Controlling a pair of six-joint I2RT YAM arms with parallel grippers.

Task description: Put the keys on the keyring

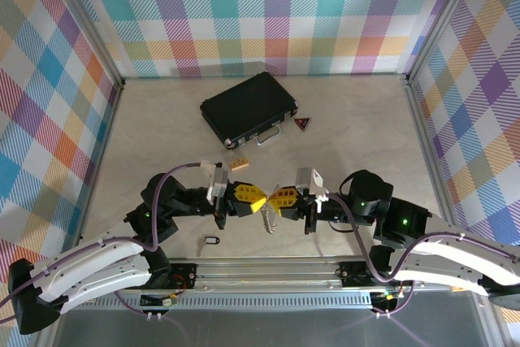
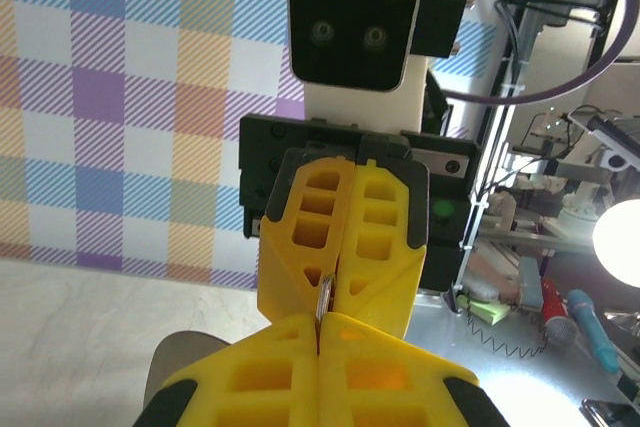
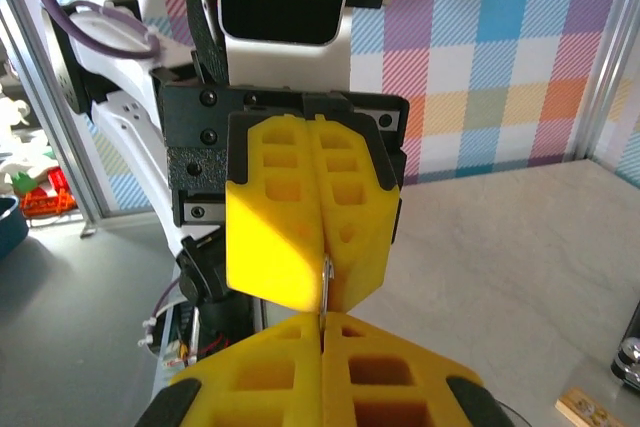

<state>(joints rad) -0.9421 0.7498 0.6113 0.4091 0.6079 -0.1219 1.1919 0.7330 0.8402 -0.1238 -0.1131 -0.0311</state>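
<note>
My left gripper (image 1: 257,199) and right gripper (image 1: 275,198) meet tip to tip above the near middle of the table. Both are shut on the silvery keys (image 1: 268,219), which dangle just below the yellow fingertips. In the left wrist view my left gripper (image 2: 320,323) pinches a thin metal edge of the keys (image 2: 325,295), with the right gripper (image 2: 338,282) facing it. The right wrist view shows my right gripper (image 3: 322,319) clamped on the same sliver of the keys (image 3: 326,275). The keyring (image 1: 213,240), a tiny dark oval, lies on the table in front of the left arm, apart from both grippers.
A black case (image 1: 250,108) lies at the back middle of the table, with a small dark triangle (image 1: 303,124) to its right. A small tan block (image 1: 239,165) sits just behind the grippers. Plaid walls close in the left, back and right sides.
</note>
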